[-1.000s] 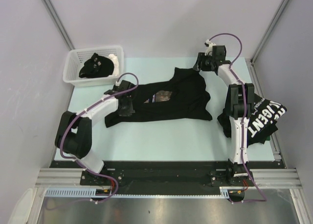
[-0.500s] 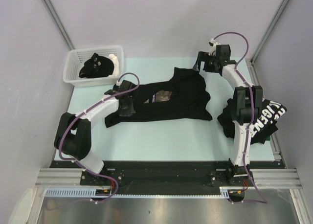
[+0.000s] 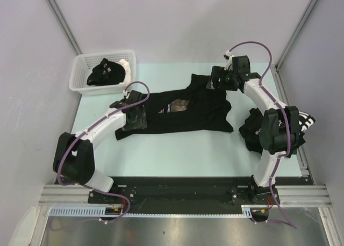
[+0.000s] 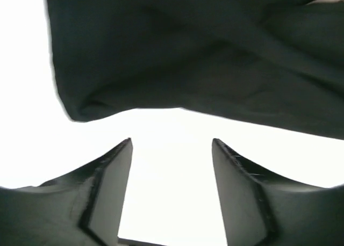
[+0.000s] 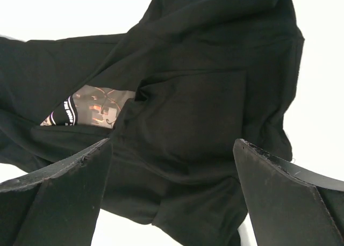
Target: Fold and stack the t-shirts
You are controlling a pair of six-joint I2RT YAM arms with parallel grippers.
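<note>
Left gripper (image 4: 172, 149) and right gripper (image 5: 172, 149) are held apart, empty. The rumpled black reddish-print t-shirt (image 3: 199, 109) should be spread flat before folding.

printed t-shirt (image 3: 204, 114): soft matt black cloth, creased and rumpled; the chest print is a flatter reddish-brown patch with a slight sheen
lettered t-shirt (image 3: 249, 133): the same matt black cloth (mostly hidden behind the arm), with opaque white lettering
basket (image 3: 102, 89): white slotted plastic, smooth, faintly glossy
table (image 3: 177, 149): pale mint top, smooth and matt
left arm (image 3: 102, 125): glossy white plastic shells, matt black joints
right arm (image 3: 263, 98): same white and black finish
cable (image 3: 258, 44): smooth purple sheathing
left gripper (image 4: 172, 149): matt black plastic, lightly scuffed along the edges
right gripper (image 5: 173, 144): matt black plastic, finely grained
front sheet (image 3: 177, 232): brushed metal, dull sheen
</note>
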